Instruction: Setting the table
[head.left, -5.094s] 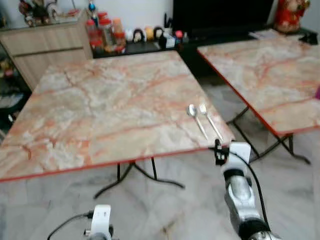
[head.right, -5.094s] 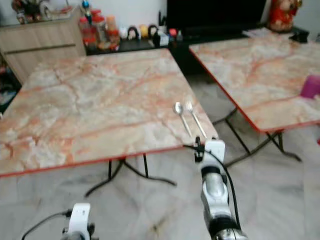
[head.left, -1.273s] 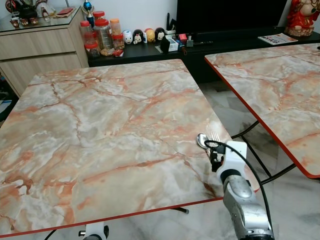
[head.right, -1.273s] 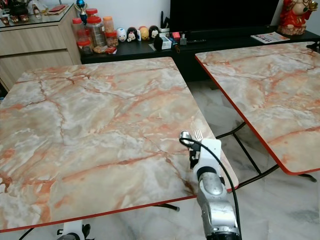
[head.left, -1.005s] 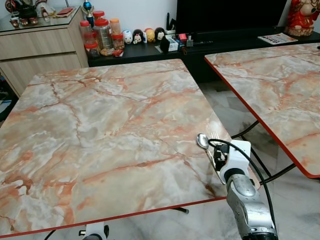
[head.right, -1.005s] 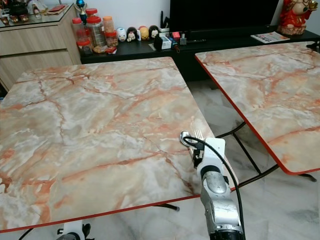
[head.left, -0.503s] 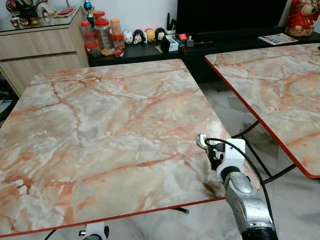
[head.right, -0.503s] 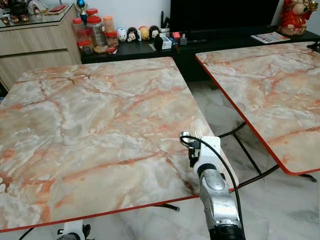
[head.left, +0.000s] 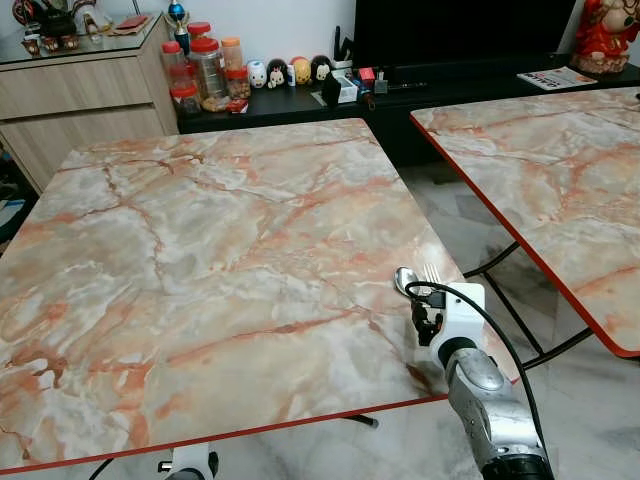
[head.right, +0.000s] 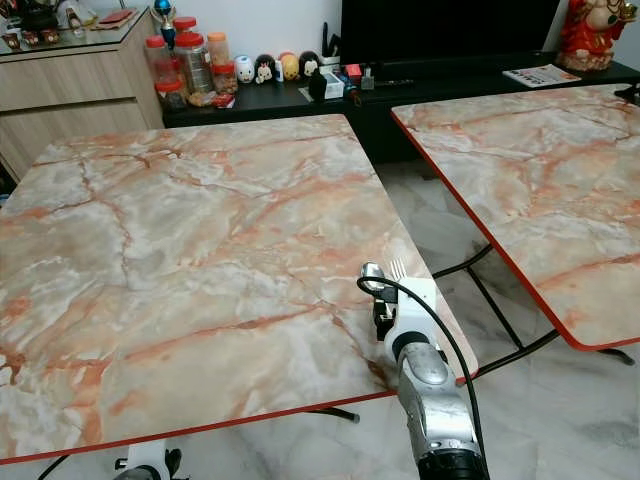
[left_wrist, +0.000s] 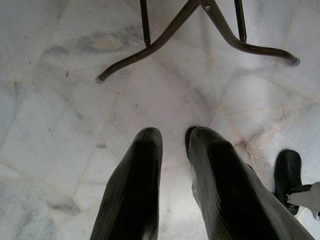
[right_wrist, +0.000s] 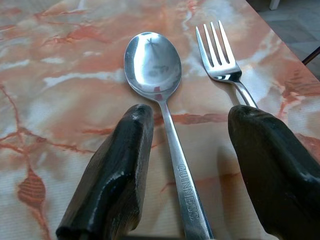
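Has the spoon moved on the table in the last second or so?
No. The spoon lies beside the fork near the table corner as before; the right gripper straddles its handle, open.

The right arm reaches over the marble table, its wrist covering the spoon and fork.

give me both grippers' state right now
Left gripper: partly open, empty, hanging over the floor.
Right gripper: open, fingers either side of the spoon handle, fork beside it.
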